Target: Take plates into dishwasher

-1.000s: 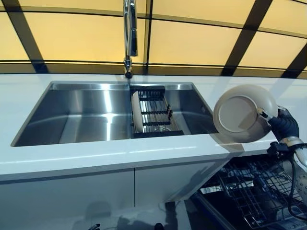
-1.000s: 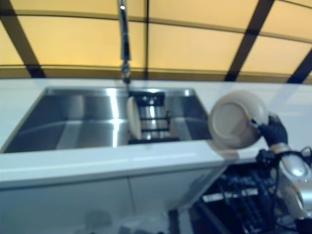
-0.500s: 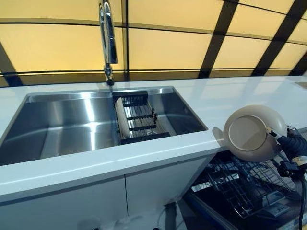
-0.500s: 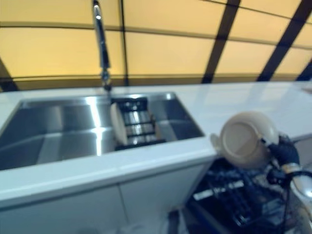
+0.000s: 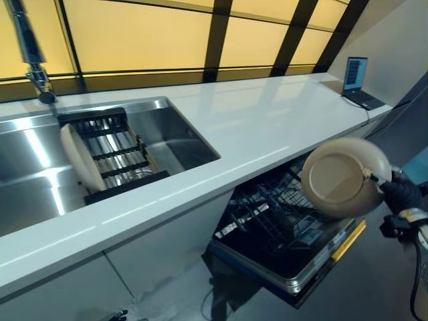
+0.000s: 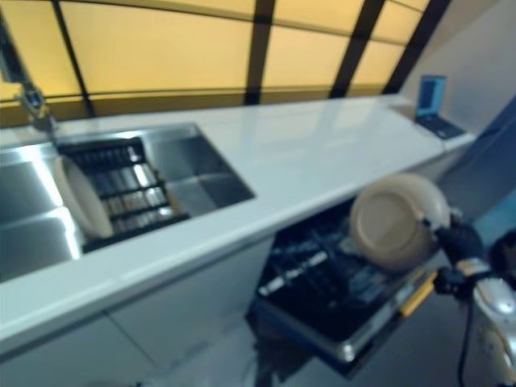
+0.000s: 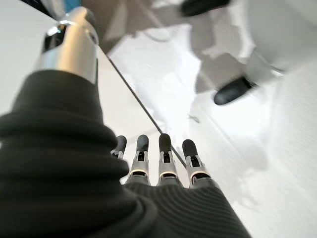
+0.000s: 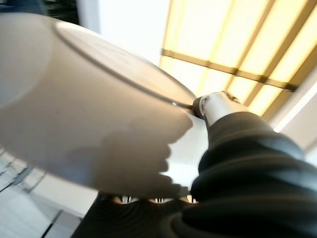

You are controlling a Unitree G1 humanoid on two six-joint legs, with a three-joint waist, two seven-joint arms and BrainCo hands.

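- Clear of the white countertop (image 5: 254,127), out past its front edge and above the open dishwasher (image 5: 287,247).
- Beige plate (image 5: 344,175) held up on edge in the right hand (image 5: 400,194), underside turned toward the sink, well apart from the counter.
- Right hand clamped on the plate's rim: thumb on the near face in the right wrist view, fingers hidden behind the plate.
- Pulled-out dishwasher rack (image 5: 281,221) of dark wire directly below the plate, not touching it; contents hard to make out, only a few pale shapes among the tines.
- Yellow strip (image 5: 348,241) along the dishwasher door's outer edge.
- Stainless sink (image 5: 174,137) set in the counter to the left, cut off at the frame edge.
- Black drying rack (image 5: 110,150) inside the sink, with 1 more pale plate (image 5: 79,160) standing on edge at its left side.
- Faucet (image 5: 30,50) behind the sink, top cropped.
- Laptop (image 5: 356,80) open at the far right end of the counter.
- Yellow panels with dark frames (image 5: 154,33) behind the counter.
- Left hand (image 7: 163,168) seen in its own wrist view, fingertips also at the bottom edge of the left eye view, fingers straight and relaxed, holding nothing, over pale floor.
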